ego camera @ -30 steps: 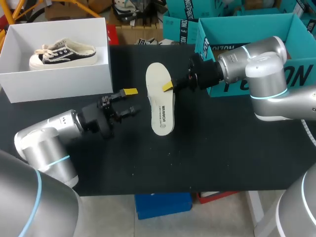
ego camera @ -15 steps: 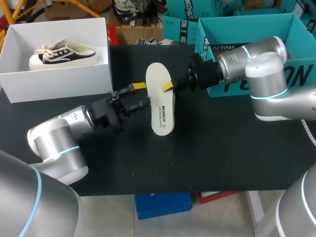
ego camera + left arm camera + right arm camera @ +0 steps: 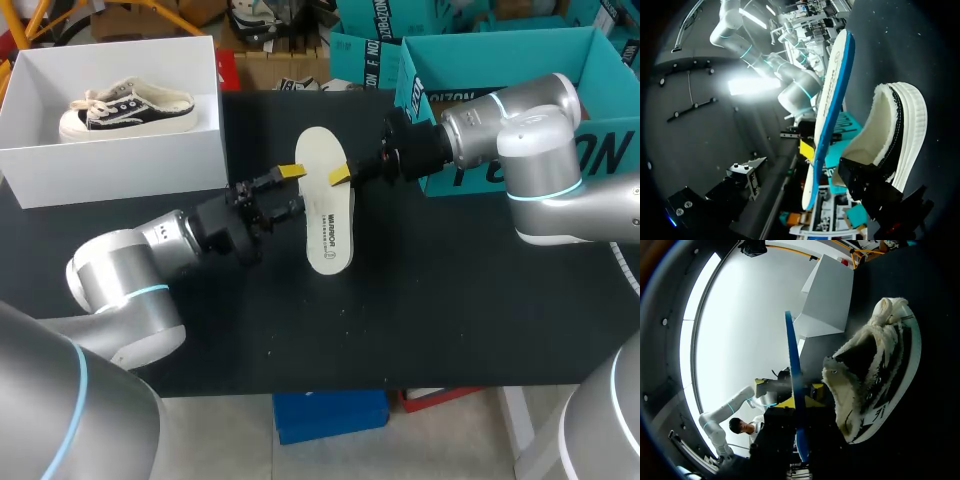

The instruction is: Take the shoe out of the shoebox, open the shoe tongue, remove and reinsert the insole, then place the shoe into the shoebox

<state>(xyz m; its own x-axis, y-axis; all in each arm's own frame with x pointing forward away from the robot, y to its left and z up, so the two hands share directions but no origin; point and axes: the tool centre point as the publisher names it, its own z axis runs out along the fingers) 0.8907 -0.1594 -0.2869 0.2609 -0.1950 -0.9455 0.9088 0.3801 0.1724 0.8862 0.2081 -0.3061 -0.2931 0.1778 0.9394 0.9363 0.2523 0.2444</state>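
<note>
A white insole (image 3: 325, 215) with a blue underside hangs over the middle of the black table. My right gripper (image 3: 343, 175) is shut on its right edge. In the right wrist view the insole (image 3: 792, 370) runs edge-on between the fingers of that gripper (image 3: 797, 400). A black-and-white fleece-lined shoe (image 3: 870, 365) lies beside it, hidden under the insole in the head view. My left gripper (image 3: 293, 190) stands open at the insole's left edge. In the left wrist view the insole (image 3: 832, 100) sits between its spread fingers, with the shoe (image 3: 900, 130) just beyond.
The white shoebox (image 3: 120, 160) stands at the back left with a second matching shoe (image 3: 125, 108) in it. A teal box (image 3: 600, 150) sits at the back right behind my right arm. Bare black table lies in front of the insole.
My left arm has moved right to the insole's left edge, and its fingers have narrowed slightly. The right arm and the insole have not moved.
</note>
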